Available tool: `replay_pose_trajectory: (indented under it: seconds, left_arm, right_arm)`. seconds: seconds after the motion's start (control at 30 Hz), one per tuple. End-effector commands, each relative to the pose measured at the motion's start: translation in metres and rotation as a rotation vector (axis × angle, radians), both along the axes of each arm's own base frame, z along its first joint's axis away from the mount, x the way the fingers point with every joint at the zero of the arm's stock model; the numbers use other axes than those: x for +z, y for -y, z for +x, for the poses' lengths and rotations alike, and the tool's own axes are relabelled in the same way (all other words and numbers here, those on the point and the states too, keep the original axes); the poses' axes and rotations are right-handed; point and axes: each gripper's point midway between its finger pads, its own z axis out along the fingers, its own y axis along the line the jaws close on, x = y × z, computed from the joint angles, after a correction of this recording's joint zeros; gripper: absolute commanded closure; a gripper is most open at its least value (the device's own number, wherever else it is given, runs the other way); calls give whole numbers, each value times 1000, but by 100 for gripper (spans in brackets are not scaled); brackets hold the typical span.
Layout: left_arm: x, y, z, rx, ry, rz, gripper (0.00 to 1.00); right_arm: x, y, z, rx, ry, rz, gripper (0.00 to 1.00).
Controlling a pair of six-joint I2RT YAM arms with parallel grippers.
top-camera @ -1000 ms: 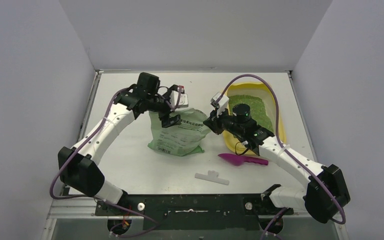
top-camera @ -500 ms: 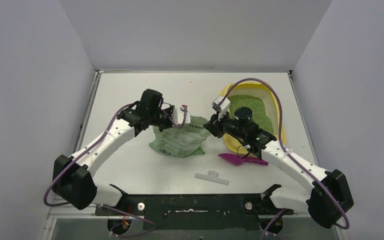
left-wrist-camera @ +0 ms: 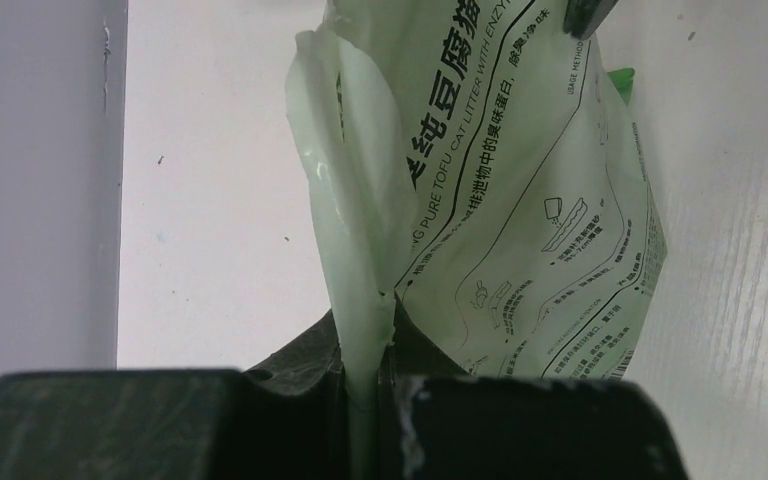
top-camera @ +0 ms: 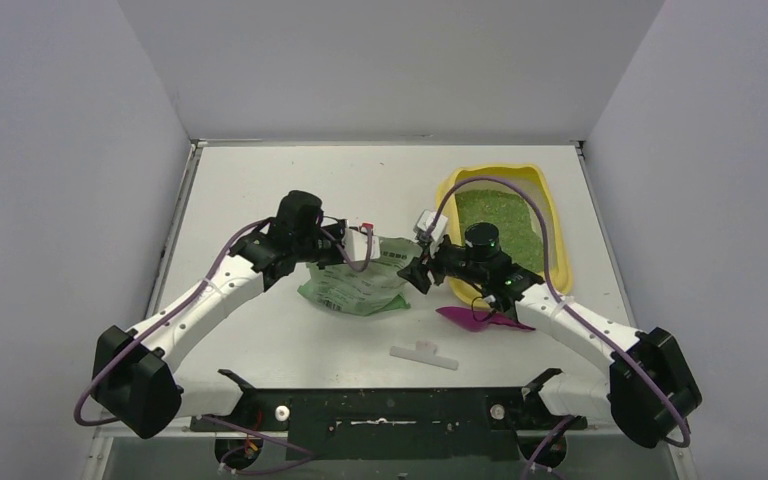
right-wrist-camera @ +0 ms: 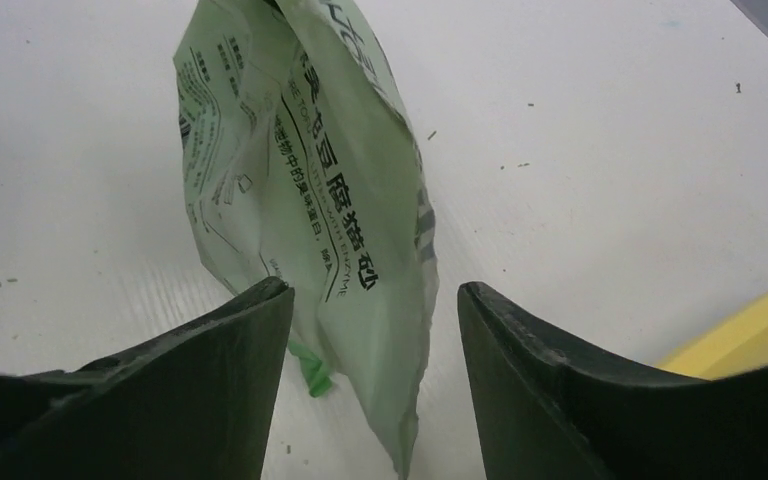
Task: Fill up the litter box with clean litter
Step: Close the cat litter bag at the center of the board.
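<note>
The yellow litter box point(top-camera: 501, 172) sits at the back right with clean litter point(top-camera: 492, 208), bright green granules, covering its floor. A light-green printed bag point(top-camera: 355, 282) slumps on the table between the arms. My left gripper point(top-camera: 346, 252) is shut on the bag's thin upper edge, which runs pinched between the jaws point(left-wrist-camera: 365, 400) in the left wrist view; the bag point(left-wrist-camera: 520, 200) hangs beyond them. My right gripper point(top-camera: 416, 272) is open at the bag's right side. In its wrist view the bag point(right-wrist-camera: 340, 200) lies between and beyond the spread fingertips point(right-wrist-camera: 375, 300), untouched.
A magenta scoop point(top-camera: 482, 320) lies on the table near the box's front corner. A white clip point(top-camera: 423, 354) rests closer to the front edge. The box's yellow rim point(right-wrist-camera: 750, 325) shows at the right of the right wrist view. Grey walls enclose three sides.
My left gripper has shut on the bag's edge and dropped toward the table. My right gripper has opened, letting go of the bag, and shifted down and toward the front. The bag has sunk lower.
</note>
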Motion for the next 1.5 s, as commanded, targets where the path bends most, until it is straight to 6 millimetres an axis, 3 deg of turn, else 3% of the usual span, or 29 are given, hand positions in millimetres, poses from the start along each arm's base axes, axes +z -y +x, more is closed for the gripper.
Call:
replay_pose_trajectory:
  seconds: [0.0, 0.07, 0.1, 0.23, 0.43, 0.6, 0.67, 0.7, 0.8, 0.93, 1.1, 1.17, 1.33, 1.47]
  left_arm:
    - [35, 7, -5, -46, 68, -72, 100]
    - [35, 4, -8, -46, 67, -63, 100]
    - [34, 0, -10, -47, 69, -46, 100]
    - [26, -20, -8, -13, 150, 47, 100]
    - [10, -35, 0, 52, 374, 147, 100]
    - [10, -37, 7, 96, 546, 212, 100]
    - [12, -34, 8, 97, 589, 212, 100]
    - [14, -31, 7, 92, 608, 211, 100]
    - [13, -30, 3, 81, 631, 228, 100]
    - [10, -30, -11, 50, 633, 221, 100]
    - [-1, -31, -24, 4, 635, 272, 100]
    - [-11, -34, -30, -10, 618, 306, 100]
    - [-18, -36, -36, -35, 628, 335, 100]
    - [-20, -38, -37, -36, 622, 343, 100]
  right_arm:
    - [13, -4, 24, -11, 186, -13, 58]
    - [20, 0, 28, -37, 223, -14, 88]
    - [24, 2, 28, -50, 234, -20, 97]
    - [30, 21, 33, -186, 206, -5, 100]
    - [15, 28, 34, -350, -5, 107, 100]
    - [16, 8, 21, -284, -161, 182, 91]
    - [23, 1, 10, -225, -205, 199, 75]
    - [28, -2, 5, -196, -224, 213, 60]
    - [45, -2, -12, -152, -290, 238, 32]
    - [66, 3, -32, -87, -387, 221, 18]
    - [102, 4, -37, -75, -431, 244, 11]
    - [105, 3, -30, -110, -446, 249, 6]
    - [68, -5, -16, -112, -561, 99, 12]
    - [47, -25, -24, 27, -649, 40, 18]
